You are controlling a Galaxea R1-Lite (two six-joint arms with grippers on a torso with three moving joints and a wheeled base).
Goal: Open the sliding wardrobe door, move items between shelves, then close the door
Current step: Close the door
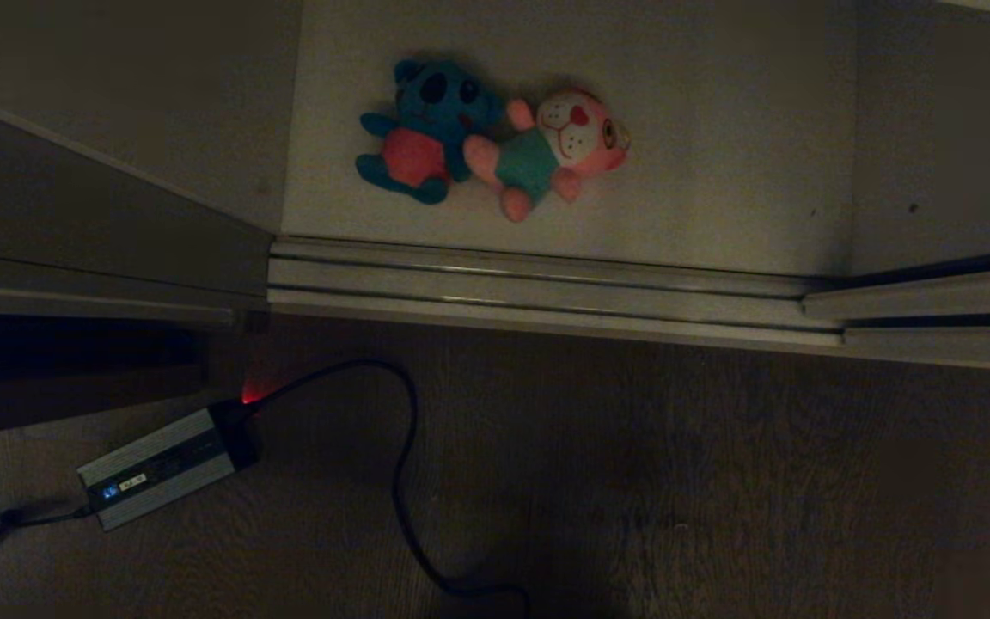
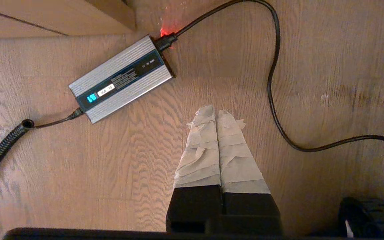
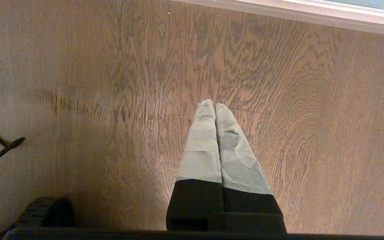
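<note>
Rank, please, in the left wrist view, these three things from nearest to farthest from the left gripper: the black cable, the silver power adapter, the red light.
From the left gripper, jaws shut over the wooden floor:
1. Black cable, beside the tips, running past them.
2. Silver power adapter, flat on the floor, off to the other side.
3. Red light, at the adapter's far end, where the cable plugs in.

1. Teal-blue plush toy [image 1: 423, 129] with a red belly.
2. Pink plush toy [image 1: 557, 150] in a teal outfit (white face).
3. White shelf [image 1: 718, 146].
4. Silver-grey power adapter [image 2: 122, 78], black cable [image 2: 272, 90].
5. Brown wood-grain floor [image 3: 112, 83].
</note>
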